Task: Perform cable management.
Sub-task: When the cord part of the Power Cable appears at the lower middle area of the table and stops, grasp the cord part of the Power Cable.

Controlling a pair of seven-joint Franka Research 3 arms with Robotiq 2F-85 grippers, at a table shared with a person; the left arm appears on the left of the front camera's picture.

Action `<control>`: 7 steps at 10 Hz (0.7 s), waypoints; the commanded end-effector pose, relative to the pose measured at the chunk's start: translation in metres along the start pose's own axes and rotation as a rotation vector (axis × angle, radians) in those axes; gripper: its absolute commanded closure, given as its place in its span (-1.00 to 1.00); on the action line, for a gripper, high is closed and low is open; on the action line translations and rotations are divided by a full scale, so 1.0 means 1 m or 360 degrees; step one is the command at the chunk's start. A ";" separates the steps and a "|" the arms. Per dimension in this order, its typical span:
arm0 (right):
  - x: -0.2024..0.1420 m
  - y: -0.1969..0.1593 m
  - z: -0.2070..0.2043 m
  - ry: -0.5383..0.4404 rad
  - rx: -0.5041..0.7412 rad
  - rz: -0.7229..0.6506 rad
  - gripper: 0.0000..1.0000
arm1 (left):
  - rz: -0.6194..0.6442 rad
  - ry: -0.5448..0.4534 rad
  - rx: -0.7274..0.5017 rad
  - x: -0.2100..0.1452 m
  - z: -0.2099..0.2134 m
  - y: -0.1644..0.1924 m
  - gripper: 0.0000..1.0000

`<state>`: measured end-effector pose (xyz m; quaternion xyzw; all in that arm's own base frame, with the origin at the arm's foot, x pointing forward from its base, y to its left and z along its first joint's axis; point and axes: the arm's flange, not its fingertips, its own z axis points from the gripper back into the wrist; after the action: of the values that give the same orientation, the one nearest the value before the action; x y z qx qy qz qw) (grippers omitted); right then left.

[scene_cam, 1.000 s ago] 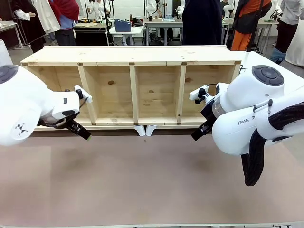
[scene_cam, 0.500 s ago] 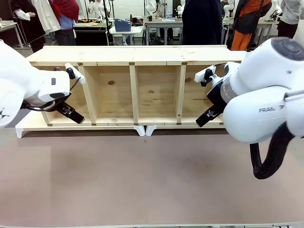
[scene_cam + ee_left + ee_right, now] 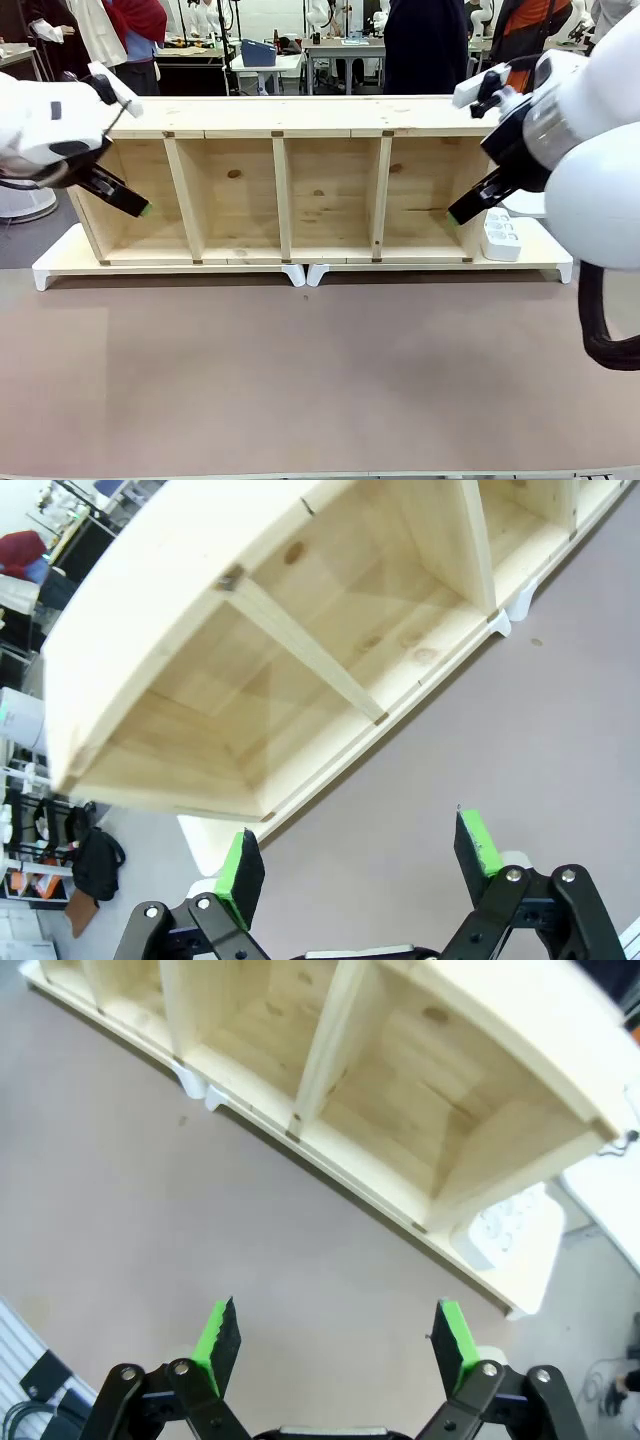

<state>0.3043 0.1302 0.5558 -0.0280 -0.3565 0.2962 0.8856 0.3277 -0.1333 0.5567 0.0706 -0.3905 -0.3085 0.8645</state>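
Plainly, the two arms hang at either end of the wooden shelf (image 3: 300, 118), which stands along the far edge of the worktop (image 3: 320, 380). From the front, the left gripper (image 3: 143, 208) hovers before the shelf's left end compartment and the right gripper (image 3: 455, 217) before its right end compartment. Each is seen side-on, so the gap between the fingers is hard to read there. The wrist views settle it. The left gripper (image 3: 355, 855) has its green pads (image 3: 240, 865) spread wide with nothing between them, and the right gripper (image 3: 335, 1335) is likewise released and empty.

A white power strip (image 3: 500, 236) lies on the white base (image 3: 60, 262) beside the shelf's right end. In the right wrist view, a small dark squiggle just past that end of the shelf top may be the cable (image 3: 630, 1137), but it is too small to be sure.
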 end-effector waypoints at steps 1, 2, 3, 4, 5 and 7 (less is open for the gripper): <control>-0.069 0.010 0.015 -0.0014 -0.0039 -0.0038 -0.99 | -0.0014 -0.0019 0.0078 -0.120 0.028 -0.028 -1.00; -0.080 0.006 0.026 -0.0031 -0.0049 -0.0061 -0.99 | -0.0007 -0.0015 0.0083 -0.133 0.037 -0.022 -1.00; -0.090 0.004 0.035 -0.0048 -0.0054 -0.0086 -0.99 | 0.0020 -0.0007 0.0102 -0.143 0.045 -0.017 -1.00; -0.099 0.001 0.042 -0.0068 -0.0067 -0.0122 -0.99 | 0.0052 -0.0007 0.0118 -0.154 0.052 -0.012 -1.00; -0.108 -0.002 0.047 -0.0086 -0.0078 -0.0154 -0.99 | 0.0103 -0.0007 0.0143 -0.165 0.057 -0.006 -1.00; -0.123 -0.007 0.049 -0.0109 -0.0063 -0.0221 -0.99 | 0.0197 -0.0078 0.0131 -0.187 0.060 0.005 -1.00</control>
<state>0.2453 0.0693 0.6119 -0.0151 -0.3906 0.2397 0.8887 0.2629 -0.0439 0.6227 0.0704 -0.4114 -0.2421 0.8759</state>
